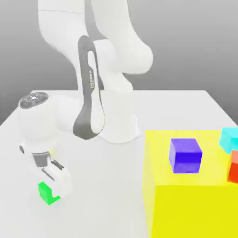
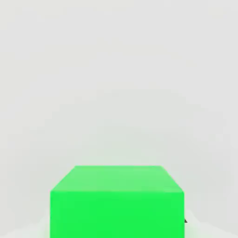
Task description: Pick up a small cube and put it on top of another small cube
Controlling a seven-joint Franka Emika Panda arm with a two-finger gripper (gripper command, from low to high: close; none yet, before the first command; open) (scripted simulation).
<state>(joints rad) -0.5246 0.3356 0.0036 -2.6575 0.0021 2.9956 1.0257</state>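
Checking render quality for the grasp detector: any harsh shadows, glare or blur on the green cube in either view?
Exterior view: even, soft light, only a faint shadow on the white table; the green cube is flat, saturated and sharp-edged, partly hidden by the gripper. Hand view: green cube crisp, top face slightly lighter than the front face, no glare, pale featureless background.

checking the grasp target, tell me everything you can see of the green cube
The green cube is small, bright green, plain and unmarked, with flat matte faces and sharp edges. It sits upright on the white table, at the exterior view's lower left, well apart from the yellow block with the other cubes. The claw is down around it and shut on it, one white finger covering part of its side. It looks still on the table, not lifted.
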